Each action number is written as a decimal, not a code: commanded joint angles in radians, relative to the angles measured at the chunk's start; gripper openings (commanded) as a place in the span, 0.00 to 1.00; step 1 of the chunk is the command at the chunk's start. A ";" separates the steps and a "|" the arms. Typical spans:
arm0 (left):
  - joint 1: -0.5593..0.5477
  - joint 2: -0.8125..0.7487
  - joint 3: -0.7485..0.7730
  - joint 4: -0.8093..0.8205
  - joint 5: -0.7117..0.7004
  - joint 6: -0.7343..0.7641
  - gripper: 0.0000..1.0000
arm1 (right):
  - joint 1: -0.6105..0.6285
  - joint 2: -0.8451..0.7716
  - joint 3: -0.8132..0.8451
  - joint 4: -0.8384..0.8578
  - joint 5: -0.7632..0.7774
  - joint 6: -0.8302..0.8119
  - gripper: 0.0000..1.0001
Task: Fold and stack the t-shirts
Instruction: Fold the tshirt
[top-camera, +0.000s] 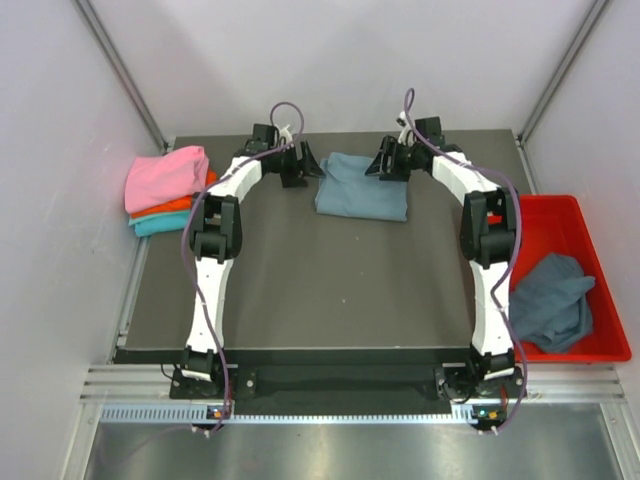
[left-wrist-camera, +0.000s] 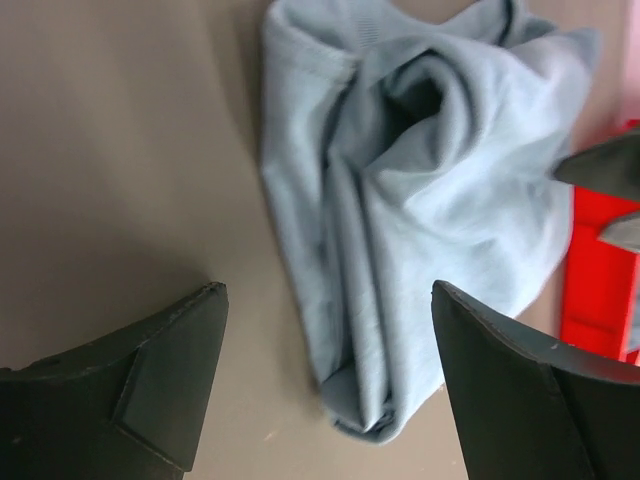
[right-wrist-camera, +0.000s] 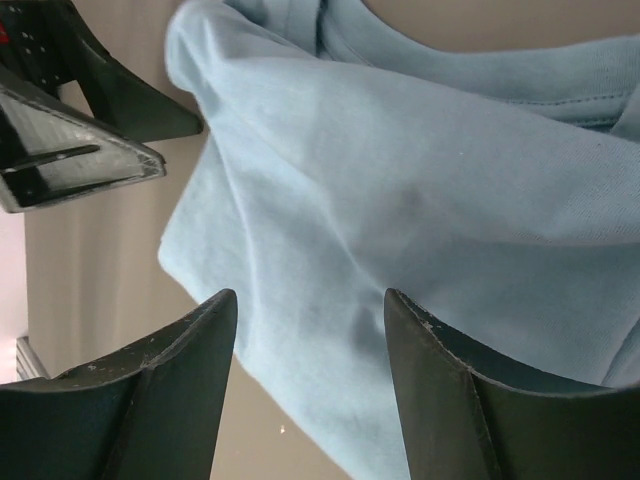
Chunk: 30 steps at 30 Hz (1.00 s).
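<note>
**Both jaws open at the far-centre shirt**

The dark tabletop fills the middle of my overhead view. The left arm and right arm both reach toward its far edge. The red tray sits beside its right edge, with a blue-grey crumpled t-shirt lying in it. A roughly folded t-shirt, also blue-grey, lies at the far centre between the two wrists. At the far left, a pink t-shirt tops an orange t-shirt and a teal t-shirt. The left jaws stand wide apart at the centre shirt's left end and hold nothing. The right jaws are partly open over its right side, and I see no cloth pinched.
</note>
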 joint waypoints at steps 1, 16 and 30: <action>-0.002 0.044 0.020 0.109 0.102 -0.059 0.87 | -0.002 0.024 0.040 0.019 0.004 -0.022 0.61; -0.023 0.193 0.072 0.192 0.160 -0.118 0.80 | 0.010 0.101 0.061 0.004 0.022 -0.040 0.61; -0.037 0.304 0.182 0.215 0.137 -0.108 0.74 | 0.033 0.114 0.075 0.014 0.017 -0.031 0.61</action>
